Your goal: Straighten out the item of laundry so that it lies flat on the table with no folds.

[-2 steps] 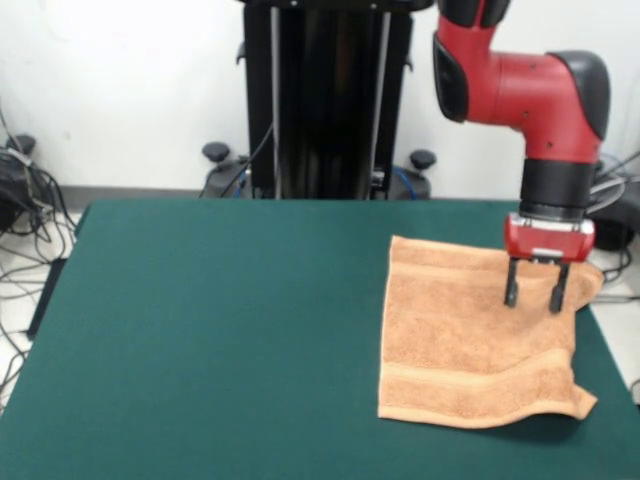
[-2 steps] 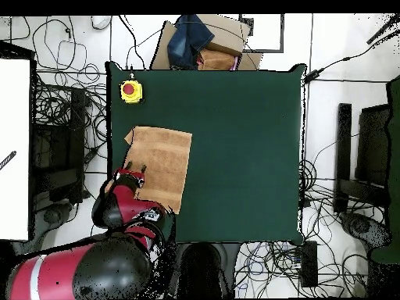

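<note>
The item of laundry [image 1: 460, 340], an orange-tan towel, lies on the right part of the green table [image 1: 230, 330]. A woven band crosses it near the front edge. Its right side is bunched and slightly raised along the table's right edge, and the front right corner curls up. My gripper [image 1: 534, 302] hangs over that right side, open, with nothing visible between its black fingers. I cannot tell whether the tips touch the cloth. In the overhead view the towel [image 2: 162, 166] sits at the table's [image 2: 242, 156] left side, with the gripper [image 2: 136, 169] at its lower left edge.
A yellow box with a red button [image 2: 131, 91] stands on the table corner beyond the towel. A cardboard box with dark blue cloth [image 2: 199, 43] lies off the table's top edge. Cables cover the floor around the table.
</note>
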{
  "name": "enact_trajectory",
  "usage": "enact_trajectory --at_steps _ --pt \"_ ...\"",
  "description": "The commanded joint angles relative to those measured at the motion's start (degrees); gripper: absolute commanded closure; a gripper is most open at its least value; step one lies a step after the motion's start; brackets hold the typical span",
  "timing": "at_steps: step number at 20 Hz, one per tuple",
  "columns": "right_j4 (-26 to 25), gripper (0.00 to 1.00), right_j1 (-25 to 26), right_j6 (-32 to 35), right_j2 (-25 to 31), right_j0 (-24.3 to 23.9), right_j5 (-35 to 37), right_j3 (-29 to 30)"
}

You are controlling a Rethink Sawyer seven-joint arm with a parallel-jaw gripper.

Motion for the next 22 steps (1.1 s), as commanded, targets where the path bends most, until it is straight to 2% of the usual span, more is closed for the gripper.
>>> enact_trajectory --at_steps 1,8,14,18,22 --pt "-5.38 0.0 2.98 2.06 -0.74 -3.42 6.77 -5.2" --pt "-16.68 0.0 2.98 -1.05 -0.27 -10.32 10.81 -8.07" --pt "-20.48 0.0 2.94 -0.44 -1.43 -11.04 12.87 -9.8" --pt "-19.7 0.0 5.41 1.18 -2.24 -9.76 12.68 -11.72" --pt "-13.92 0.0 7.73 3.05 -5.26 -5.04 12.19 -13.11"
